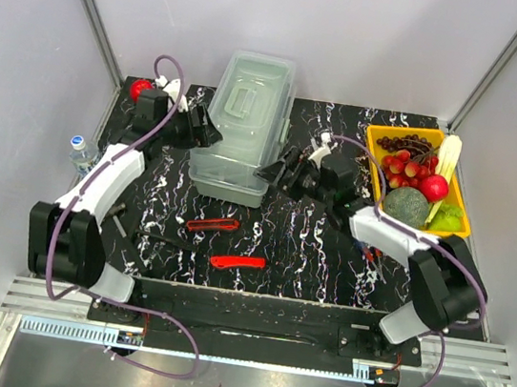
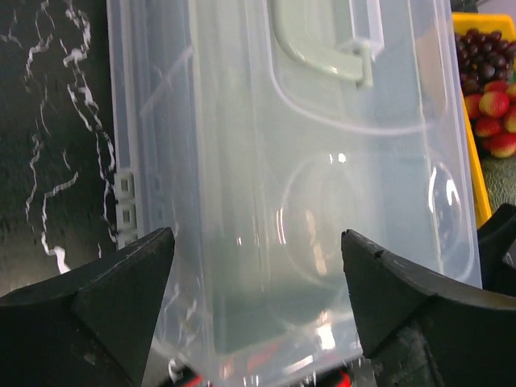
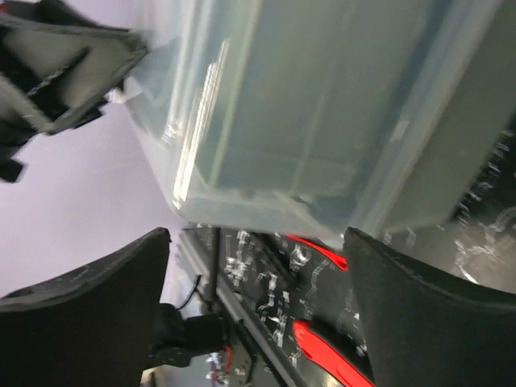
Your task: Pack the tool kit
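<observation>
Both jaws gape beside toolbox (image 1: pixel 242 129) on black marbled table (image 1: pixel 308 253) between grey walls (image 1: pixel 377 37).

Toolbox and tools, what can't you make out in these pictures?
Contents of the toolbox: every view, cloudy translucent walls blur the inside.
Whether it is latched: top external too small, wrist views cut off.
The small tool beside the right arm: top external, mostly covered by that arm.

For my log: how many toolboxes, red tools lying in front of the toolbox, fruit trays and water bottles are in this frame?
Toolbox: 1
Red tools: 2
Fruit tray: 1
Bottle: 1
Total: 5
</observation>
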Controlling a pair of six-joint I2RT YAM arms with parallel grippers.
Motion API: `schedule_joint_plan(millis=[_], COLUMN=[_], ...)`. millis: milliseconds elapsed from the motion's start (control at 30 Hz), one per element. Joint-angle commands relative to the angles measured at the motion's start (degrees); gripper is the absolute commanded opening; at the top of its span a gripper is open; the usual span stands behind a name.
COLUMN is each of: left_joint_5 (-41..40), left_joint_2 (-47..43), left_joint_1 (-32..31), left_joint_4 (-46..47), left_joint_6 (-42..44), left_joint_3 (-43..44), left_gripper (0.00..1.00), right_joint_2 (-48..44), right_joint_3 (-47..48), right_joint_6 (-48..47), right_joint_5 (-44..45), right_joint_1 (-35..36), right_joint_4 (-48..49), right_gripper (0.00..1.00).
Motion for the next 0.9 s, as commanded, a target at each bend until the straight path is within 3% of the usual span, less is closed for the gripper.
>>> schedule_joint_plan(millis=[0, 67, 167, 300, 433, 567, 867], left_joint_5=[-2.89, -5.54, -7.74, -8.88, -6.26, -4.58, 0.25], left_joint_2=[-5.95, -5.87, -3.16, 4.75, 13.79, 21.28, 25.86], left_joint_1=[-0.45, 1.13, 2.02, 2.19, 2.28, 2.19, 2.28], left_joint_4=[-10.11, -10.29, -9.77, -10.55, -10.03, -12.14, -9.68], left_joint_6=[-0.96, -1.22, -1.66, -1.04, -1.66, -1.05, 1.06], left_joint_3=[-0.29, 3.84, 10.95, 21.68, 30.03, 36.54, 37.17], left_gripper=[0.92, 0.98, 0.99, 0.99, 0.99, 0.99, 0.99], right_joint_2=[-9.82, -9.92, -6.07, 5.96, 15.72, 22.24, 34.37], right_joint_3=[-3.68, -2.2, 1.31, 10.53, 15.11, 16.44, 18.98], right_joint_6=[-0.78, -2.19, -2.37, -0.18, 0.62, 2.63, 15.02], right_joint_5=[14.83, 15.03, 9.07, -0.95, -8.6, -10.72, -16.08], right_joint_1=[-1.32, -4.48, -10.81, -15.47, -16.53, -16.89, -16.98], right_joint_4=[-6.66, -9.73, -10.28, -7.57, 3.94, 13.24, 39.19], right_gripper=[0.99, 0.99, 0.99, 0.99, 1.0, 0.99, 0.99])
